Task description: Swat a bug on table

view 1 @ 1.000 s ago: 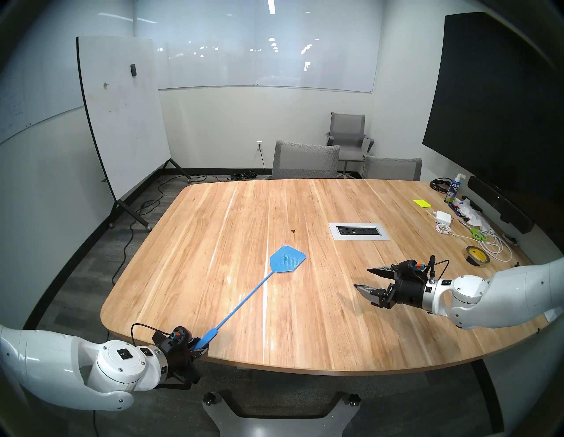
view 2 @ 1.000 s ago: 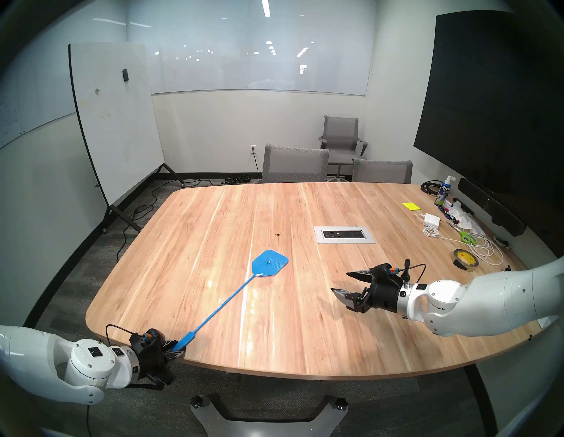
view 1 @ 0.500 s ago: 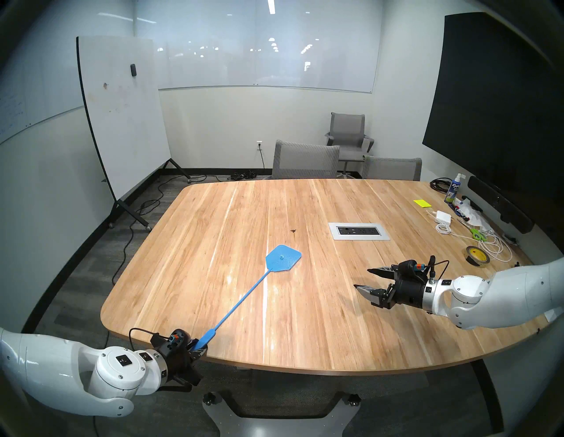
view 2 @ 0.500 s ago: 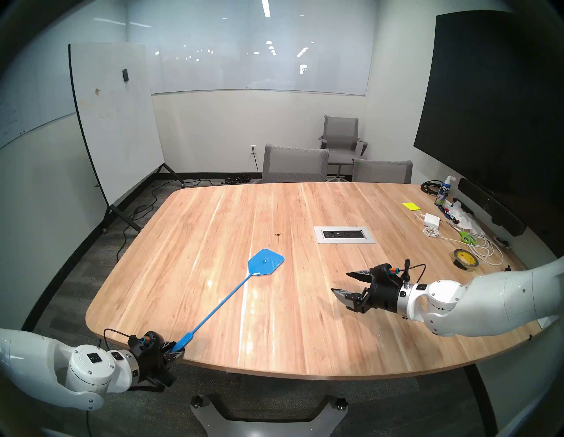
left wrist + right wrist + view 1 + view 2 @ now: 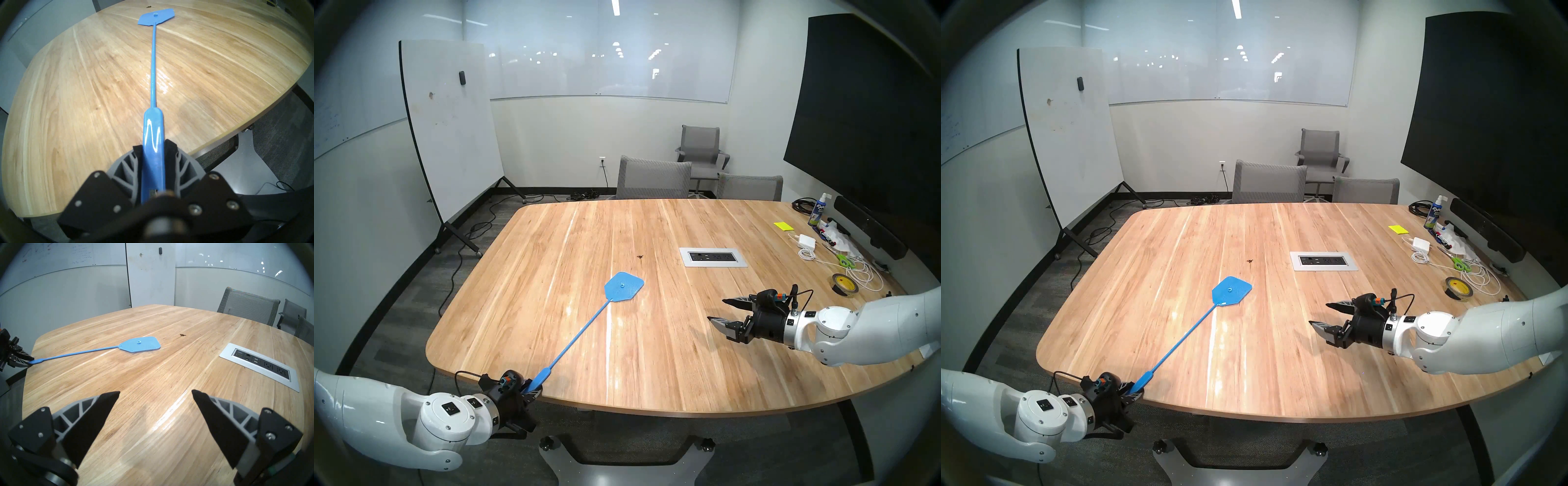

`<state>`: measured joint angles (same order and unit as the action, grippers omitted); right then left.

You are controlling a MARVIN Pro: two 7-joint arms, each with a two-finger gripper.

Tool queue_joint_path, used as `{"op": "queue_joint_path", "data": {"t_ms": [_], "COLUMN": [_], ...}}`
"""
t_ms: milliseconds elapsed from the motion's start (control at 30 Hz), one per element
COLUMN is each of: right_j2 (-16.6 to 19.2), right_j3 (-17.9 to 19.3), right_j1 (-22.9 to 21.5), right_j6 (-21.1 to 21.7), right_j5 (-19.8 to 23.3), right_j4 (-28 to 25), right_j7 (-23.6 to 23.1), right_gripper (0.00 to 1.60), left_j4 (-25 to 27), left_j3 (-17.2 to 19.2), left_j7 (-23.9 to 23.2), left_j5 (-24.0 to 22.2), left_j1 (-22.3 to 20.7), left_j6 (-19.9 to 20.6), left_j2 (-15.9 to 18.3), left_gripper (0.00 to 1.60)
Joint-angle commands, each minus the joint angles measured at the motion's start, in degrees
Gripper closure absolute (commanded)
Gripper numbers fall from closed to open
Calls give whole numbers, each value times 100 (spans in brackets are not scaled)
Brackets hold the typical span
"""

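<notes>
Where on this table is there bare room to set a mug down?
Bare wood runs along the table's near edge, between the fly swatter and the open right claw, and across the far half beyond the bug and outlet panel. The right end is crowded: tape roll, scissors, cables.

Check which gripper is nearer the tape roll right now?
Right. The right gripper hovers open over the table, not far from the tape roll. The left gripper is at the opposite near corner, shut on the fly swatter.

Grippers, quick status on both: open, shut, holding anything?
Left gripper: shut on the blue fly swatter handle.
Right gripper: open, holding nothing.
</notes>
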<state>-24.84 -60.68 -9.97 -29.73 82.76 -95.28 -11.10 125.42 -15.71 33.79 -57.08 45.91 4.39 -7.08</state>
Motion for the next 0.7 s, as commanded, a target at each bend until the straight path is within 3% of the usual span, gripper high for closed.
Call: {"op": "queue_joint_path", "data": {"t_ms": [0, 667], "right_j2": [-5, -6], "right_j3": [45, 45], "right_j1": [-57, -53], "right_j6": [-19, -18], "right_j5": [-4, 3], "right_j4": [13, 14], "right_j7": [2, 2], "right_gripper": [0, 0], "left_j4": [-82, -5], "left_j3": [-377, -782], "left_j7": [93, 602], "left_j5": [-57, 185], "left_j1": [316, 423], "left_j6": [75, -269], "left_j2": [68, 77], "left_gripper": [160, 160]}}
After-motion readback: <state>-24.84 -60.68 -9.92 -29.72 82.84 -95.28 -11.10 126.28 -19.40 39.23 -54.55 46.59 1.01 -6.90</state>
